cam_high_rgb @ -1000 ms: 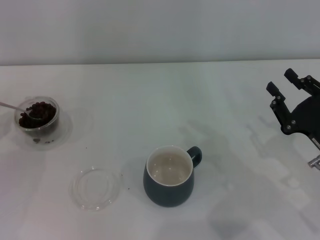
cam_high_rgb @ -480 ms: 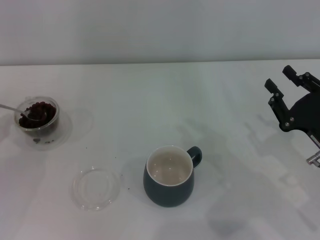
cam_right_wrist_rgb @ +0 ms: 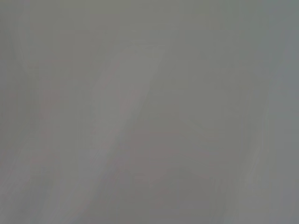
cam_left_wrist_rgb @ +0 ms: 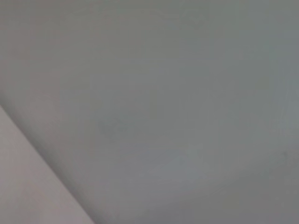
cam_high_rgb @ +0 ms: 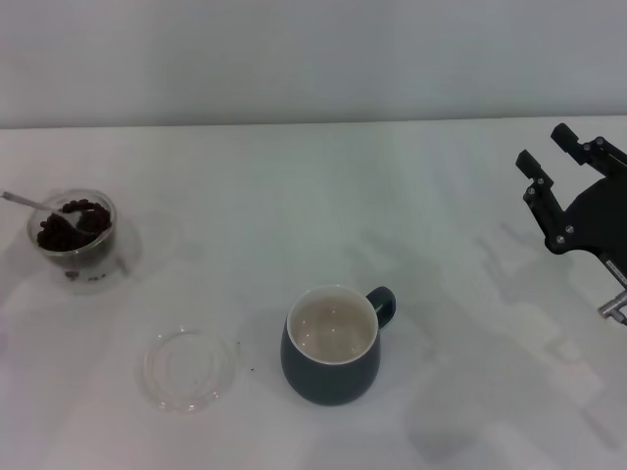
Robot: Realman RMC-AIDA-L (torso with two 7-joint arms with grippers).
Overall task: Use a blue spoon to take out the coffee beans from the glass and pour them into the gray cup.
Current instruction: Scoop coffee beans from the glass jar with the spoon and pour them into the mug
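Head view: blue spoon (cam_high_rgb: 29, 203) well apart from right fingers (cam_high_rgb: 530, 164).

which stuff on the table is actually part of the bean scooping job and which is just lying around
Part of the job:
- blue spoon, its bowl in the glass
- coffee beans
- glass
- gray cup, nothing visible inside

Just lying about:
- flat clear saucer beside the cup
- right gripper, fingers open, idle at the table's right edge
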